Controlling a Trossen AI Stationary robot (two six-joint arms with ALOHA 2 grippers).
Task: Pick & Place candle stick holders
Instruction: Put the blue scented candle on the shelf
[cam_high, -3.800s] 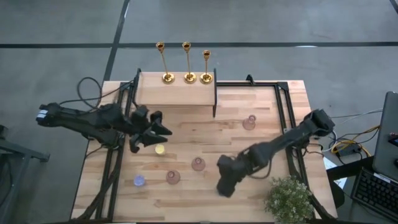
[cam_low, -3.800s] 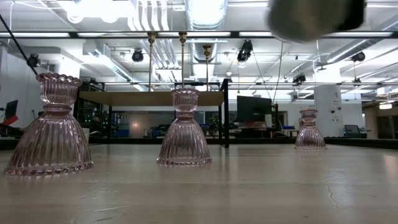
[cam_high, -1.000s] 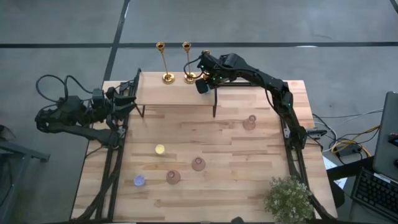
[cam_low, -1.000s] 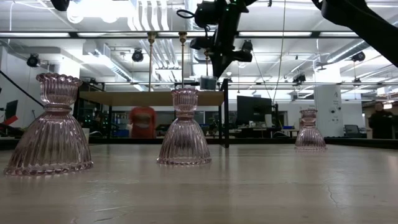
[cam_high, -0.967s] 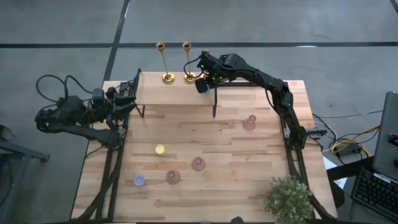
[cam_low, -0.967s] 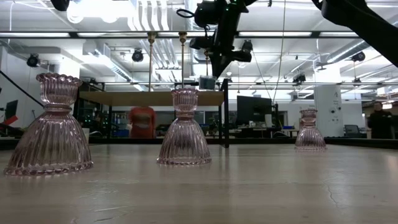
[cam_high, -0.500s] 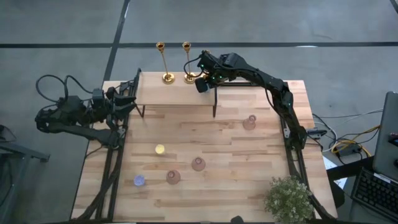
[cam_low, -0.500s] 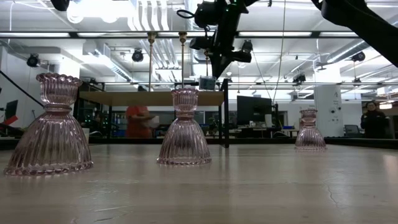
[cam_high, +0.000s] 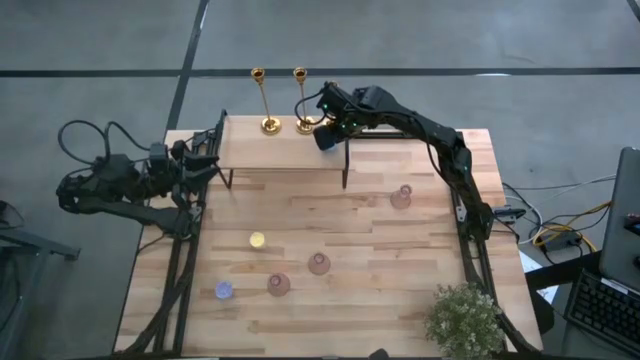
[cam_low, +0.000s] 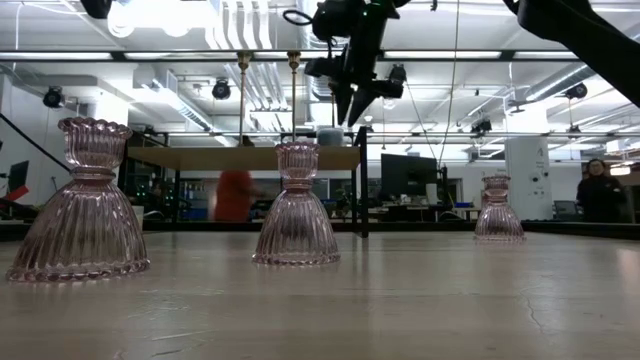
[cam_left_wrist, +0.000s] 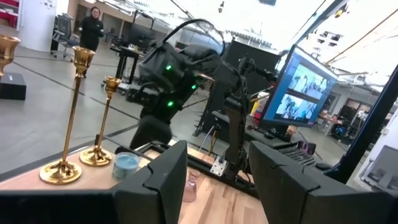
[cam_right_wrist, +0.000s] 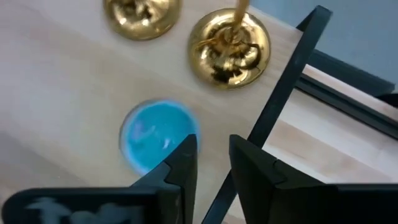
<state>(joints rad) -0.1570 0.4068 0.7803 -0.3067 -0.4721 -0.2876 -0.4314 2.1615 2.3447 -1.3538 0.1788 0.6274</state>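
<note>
Right gripper (cam_low: 350, 118) hovered, fingers parted, empty, above round blue candle (cam_right_wrist: 157, 135) on raised wooden shelf (cam_high: 280, 152), beside tall gold metal candlesticks (cam_high: 268, 103). Left gripper (cam_left_wrist: 214, 177), fingers apart, empty, waited at table's left edge.

Right arm hides third candle stick holder (cam_left_wrist: 102, 124) overhead

I see a grey concrete floor (cam_high: 90, 40) around the wooden desk (cam_high: 380, 290). Behind it, ceiling light strips (cam_low: 150, 55) glow over 1 lit monitor (cam_left_wrist: 301, 87).
</note>
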